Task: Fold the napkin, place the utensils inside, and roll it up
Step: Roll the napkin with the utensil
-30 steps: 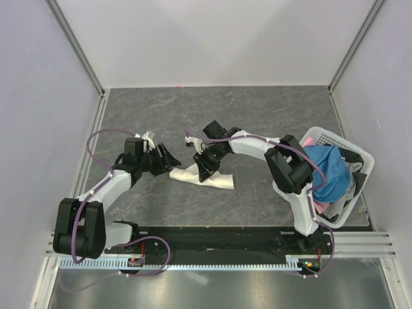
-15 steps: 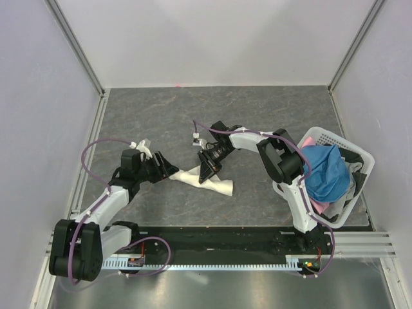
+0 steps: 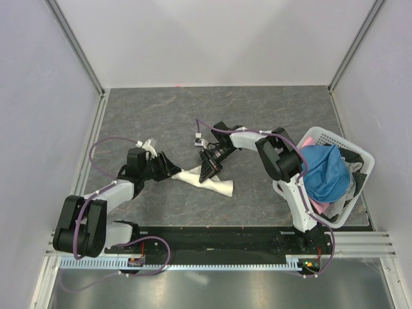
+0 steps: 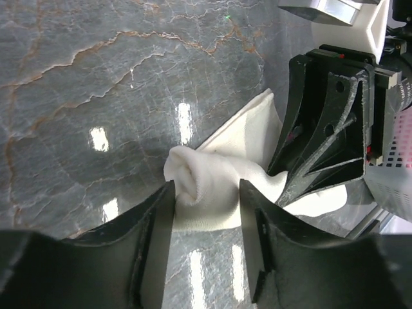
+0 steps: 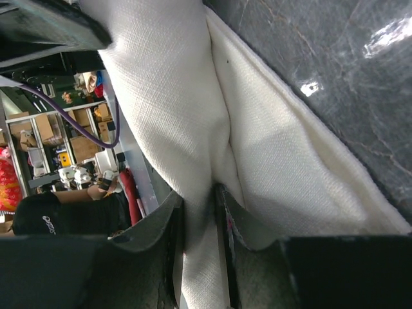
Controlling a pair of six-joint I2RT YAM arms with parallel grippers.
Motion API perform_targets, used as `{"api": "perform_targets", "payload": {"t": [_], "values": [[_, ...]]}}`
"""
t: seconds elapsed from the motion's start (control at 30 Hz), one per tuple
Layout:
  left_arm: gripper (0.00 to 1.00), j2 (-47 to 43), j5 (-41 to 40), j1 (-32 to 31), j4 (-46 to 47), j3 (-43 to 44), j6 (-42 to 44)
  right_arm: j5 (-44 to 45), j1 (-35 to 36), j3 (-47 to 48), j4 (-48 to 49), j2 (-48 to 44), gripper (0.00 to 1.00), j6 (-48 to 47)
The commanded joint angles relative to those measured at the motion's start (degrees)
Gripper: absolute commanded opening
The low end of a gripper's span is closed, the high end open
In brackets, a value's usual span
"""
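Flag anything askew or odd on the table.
The napkin lies as a crooked, bunched strip, not a tidy roll: the left gripper is closing around its lumpy rolled end, the right gripper pinches a fold mid-length. No utensil shows.

Centre of frame is crowded: left end effector is closing on the cream-white cloth napkin and right end effector clamps it, close together, with only a narrow gap over the roll between them. The napkin's lower-right tail is the one reachable part. Upper half of the grey marbled counter is open, lower left too. Right side is blocked by a white plastic basket piled with blue cloth and by the folded right arm. Pale walls close off three sides.
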Motion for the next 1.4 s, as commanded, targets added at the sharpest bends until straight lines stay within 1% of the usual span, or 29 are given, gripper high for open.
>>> {"api": "perform_targets", "payload": {"t": [0.0, 0.03, 0.07, 0.1, 0.13, 0.17, 0.2, 0.23, 0.27, 0.3, 0.37, 0.4, 0.47, 0.5, 0.53, 0.6, 0.63, 0.67, 0.7, 0.73, 0.77, 0.87, 0.97, 1.07, 1.2, 1.3, 1.33, 1.37], "values": [[0.43, 3.3, 2.3, -0.8, 7.0, -0.4, 1.9, 2.6, -0.2, 1.2, -0.5, 2.1, 0.31, -0.5], [0.35, 3.7, 2.3, -0.9, 7.2, -0.2, 1.8, 2.6, -0.2, 1.4, -0.5, 2.2, 0.31, -0.4], [0.3, 4.2, 2.5, -0.9, 7.2, 0.2, 2.0, 2.7, -0.3, 1.4, -0.5, 2.1, 0.32, -0.3], [0.25, 4.5, 2.7, -0.9, 6.9, 0.5, 2.0, 3.0, -0.4, 1.5, -0.5, 1.9, 0.34, -0.2], [0.17, 5.2, 2.8, -0.9, 6.7, 0.6, 2.0, 3.3, -0.4, 1.6, -0.5, 1.4, 0.36, 0.0], [0.14, 5.4, 3.0, -0.9, 6.6, 1.0, 2.0, 4.4, -0.4, 1.9, -0.5, 0.9, 0.39, 0.2], [0.11, 5.5, 3.4, -0.9, 6.2, 1.2, 2.1, 5.1, -0.4, 2.1, -0.5, 0.5, 0.44, 0.3], [0.05, 6.1, 3.7, -0.9, 5.4, 1.4, 2.1, 6.3, -0.4, 2.3, -0.5, -1.0, 0.48, 0.2], [0.02, 6.4, 3.9, -0.9, 4.7, 1.9, 2.1, 7.3, -0.4, 2.6, -0.4, -1.8, 0.53, 0.3], [0.02, 6.8, 4.3, -0.9, 4.2, 2.1, 2.2, 9.1, -0.4, 2.8, -0.4, -2.6, 0.62, 0.1], [0.02, 7.5, 4.4, -0.9, 1.9, 3.1, 2.1, 11.1, -0.4, 3.0, 0.2, -5.8, 0.67, -0.3], [0.02, 7.7, 4.6, -0.9, 1.3, 3.4, 1.9, 13.3, -0.3, 2.8, 0.5, -8.1, 0.72, -0.7], [0.02, 8.5, 4.1, -0.9, -2.3, 5.0, 1.3, 16.3, 0.3, 1.7, 2.2, -10.8, 0.77, -1.7], [0.02, 8.8, 4.1, -0.9, -3.9, 5.8, 0.9, 19.9, 0.5, 1.1, 2.7, -13.8, 0.78, -1.7], [0.02, 9.0, 4.0, -0.9, -7.0, 7.4, 0.6, 22.3, 1.8, 0.0, 4.6, -15.5, 0.8, -3.8], [0.02, 9.6, 3.0, -0.9, -10.2, 9.0, -0.1, 27.4, 3.7, -4.6, 7.4, -20.8, 0.84, -6.1], [0.02, 9.7, 2.7, -0.9, -11.4, 10.5, -0.1, 35.0, 6.1, -6.4, 10.0, -22.6, 0.84, -6.8], [0.02, 9.8, 1.7, -0.9, -14.9, 11.2, -0.2, 39.0, 7.6, -10.3, 11.6, -24.3, 0.86, -7.4], [0.02, 9.9, 1.2, -0.9, -16.1, 11.9, -0.3, 43.8, 9.3, -12.4, 13.2, -27.4, 0.87, -8.6], [0.02, 10.0, 1.0, -0.8, -17.4, 13.0, -0.4, 50.4, 12.4, -14.4, 16.5, -28.7, 0.88, -9.2], [0.02, 10.1, 0.9, -0.8, -19.0, 13.7, -0.5, 54.0, 14.0, -17.9, 18.0, -29.8, 0.89, -9.6], [0.02, 10.5, 1.6, -0.6, -20.3, 15.1, -0.5, 61.6, 19.1, -23.4, 23.7, -32.7, 0.92, -10.3], [0.02, 10.7, 2.0, -0.5, -21.7, 15.9, -0.3, 66.1, 22.5, -25.4, 26.6, -32.7, 0.93, -11.1], [0.02, 10.6, 2.2, -0.5, -22.3, 16.0, -0.1, 68.3, 24.7, -25.4, 27.6, -31.3, 0.93, -12.2], [0.02, 10.5, 2.5, -0.4, -22.7, 16.1, 0.0, 69.6, 25.1, -24.5, 26.8, -27.7, 0.9, -12.7], [0.02, 10.0, 2.9, -0.4, -22.7, 16.0, 0.2, 68.2, 25.0, -23.8, 26.0, -26.0, 0.83, -13.5], [0.02, 10.0, 3.0, -0.4, -22.7, 16.1, 0.3, 67.6, 25.0, -23.3, 25.5, -25.6, 0.77, -13.6], [0.02, 9.8, 3.1, -0.4, -22.7, 16.1, 0.5, 67.1, 25.0, -22.9, 25.2, -24.7, 0.73, -13.6]]}}
